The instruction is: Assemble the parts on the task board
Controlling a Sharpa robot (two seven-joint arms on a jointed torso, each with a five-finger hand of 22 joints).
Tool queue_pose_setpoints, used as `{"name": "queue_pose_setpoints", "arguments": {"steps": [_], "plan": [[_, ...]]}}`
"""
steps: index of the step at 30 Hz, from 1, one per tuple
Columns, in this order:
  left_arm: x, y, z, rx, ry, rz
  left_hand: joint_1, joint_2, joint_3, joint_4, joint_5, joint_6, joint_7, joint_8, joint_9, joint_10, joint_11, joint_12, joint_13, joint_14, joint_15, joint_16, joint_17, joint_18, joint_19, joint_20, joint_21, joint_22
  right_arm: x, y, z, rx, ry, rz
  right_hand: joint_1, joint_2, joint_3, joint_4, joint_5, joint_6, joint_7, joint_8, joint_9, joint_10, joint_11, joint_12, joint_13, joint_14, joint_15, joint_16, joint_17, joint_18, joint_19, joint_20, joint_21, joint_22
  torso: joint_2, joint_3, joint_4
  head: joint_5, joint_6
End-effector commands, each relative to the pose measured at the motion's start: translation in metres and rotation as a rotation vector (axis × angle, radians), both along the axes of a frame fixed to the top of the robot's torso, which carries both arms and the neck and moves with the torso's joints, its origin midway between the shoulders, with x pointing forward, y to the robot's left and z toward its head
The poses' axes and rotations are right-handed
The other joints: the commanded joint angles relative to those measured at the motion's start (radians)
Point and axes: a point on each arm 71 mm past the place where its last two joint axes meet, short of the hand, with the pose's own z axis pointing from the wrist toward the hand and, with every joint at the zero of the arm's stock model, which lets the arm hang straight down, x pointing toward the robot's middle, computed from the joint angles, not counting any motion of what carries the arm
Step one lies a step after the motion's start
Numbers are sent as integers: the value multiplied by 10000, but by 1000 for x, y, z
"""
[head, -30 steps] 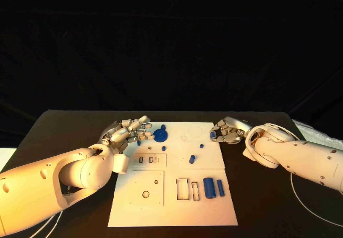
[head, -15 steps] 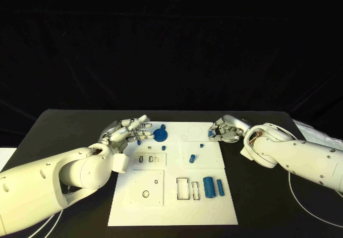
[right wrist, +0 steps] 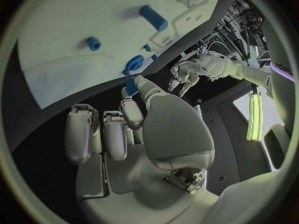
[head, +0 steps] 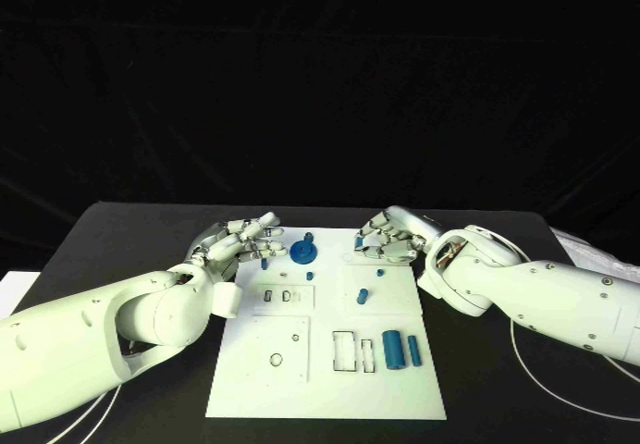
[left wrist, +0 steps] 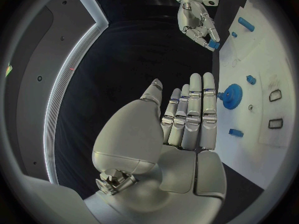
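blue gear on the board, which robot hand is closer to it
Left. The left robot hand hovers just beside the blue gear, fingertips almost at it. The right robot hand is farther off across the task board, pinching a small blue part.

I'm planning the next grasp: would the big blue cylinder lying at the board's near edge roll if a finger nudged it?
Probably. The big blue cylinder lies on its side on the flat task board, so a sideways nudge likely rolls it. It looks rigid, likely light.

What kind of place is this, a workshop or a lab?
Probably a robot test lab: a black table under dark drapes, a white task board with small blue parts, and cables beside the arms.
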Motion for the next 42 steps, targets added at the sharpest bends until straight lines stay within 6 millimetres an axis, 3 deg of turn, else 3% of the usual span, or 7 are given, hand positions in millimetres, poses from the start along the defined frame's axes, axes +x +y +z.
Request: {"name": "queue_pose_setpoints", "arguments": {"steps": [1, 10, 16, 24, 31, 42], "plan": [[3, 3, -1, -117, -92, 15, 38, 66, -4, -76, 17, -8, 45, -50, -8, -6, 11, -49, -16, -86, 3, 29, 13, 103, 17, -32, 56, 12, -4, 23, -3, -857, 83, -64, 1, 99, 56, 10, 37, 9, -74, -29, 30, -96, -8, -57, -41, 757, -56, -14, 1193, -133, -8, -40, 16, -38, -102, -60, 132, 103, -153], [10, 14, -4, -54, -93, 375, 42, 70, -1, -80, 17, -7, 44, -50, -8, -5, 11, -50, -16, -88, 3, 29, 16, 103, 17, -32, 58, 13, -18, 81, -13, -1548, 13, 905, 8, 112, 87, -1, 67, 1, -76, -39, 30, -116, -9, -99, -70, 752, -55, -26, 1174, -129, -18, -41, 1, -67, -227, -162, 205, 250, -366], [10, 15, -4, -58, -89, 428, 50, 75, 4, -87, 18, -7, 43, -51, -8, -4, 10, -52, -16, -89, 2, 30, 21, 103, 15, -33, 59, 14, -25, 102, -26, -1954, 141, 1236, 11, 109, 94, -8, 77, 0, -76, -41, 30, -125, -9, -116, -84, 750, -55, -31, 1163, -127, -21, -41, -4, -77, -242, -202, 228, 340, -458], [9, 15, -3, -81, -92, 401, 50, 75, 4, -87, 18, -7, 43, -51, -8, -4, 10, -52, -16, -89, 2, 30, 21, 103, 15, -33, 59, 14, -30, 113, -41, -2265, 411, 1404, -16, 84, 96, -6, 98, -12, -64, -54, 28, -172, -1, -195, -154, 745, -52, -45, 1141, -119, -38, -41, -26, -124, -233, -197, 222, 390, -525], [7, 14, -2, -109, -83, 338, 50, 75, 4, -87, 18, -7, 43, -51, -8, -4, 10, -52, -16, -89, 2, 30, 21, 103, 15, -33, 59, 14, -33, 115, -49, -2565, 718, 1403, -115, 43, 79, 36, 92, -14, -52, -68, 29, -215, 12, -283, -220, 739, -42, -61, 1118, -112, -55, -35, -52, -168, -225, -167, 206, 396, -586], [6, 11, -2, -148, -72, 248, 50, 75, 4, -87, 18, -7, 43, -51, -8, -4, 10, -52, -16, -89, 2, 30, 21, 103, 15, -33, 59, 14, -35, 120, -56, -2806, 815, 1408, -157, -4, 63, 45, 71, -20, -50, -78, 30, -229, 15, -316, -241, 741, -39, -58, 1131, -110, -61, -32, -63, -181, -219, -159, 211, 386, -593]]}}
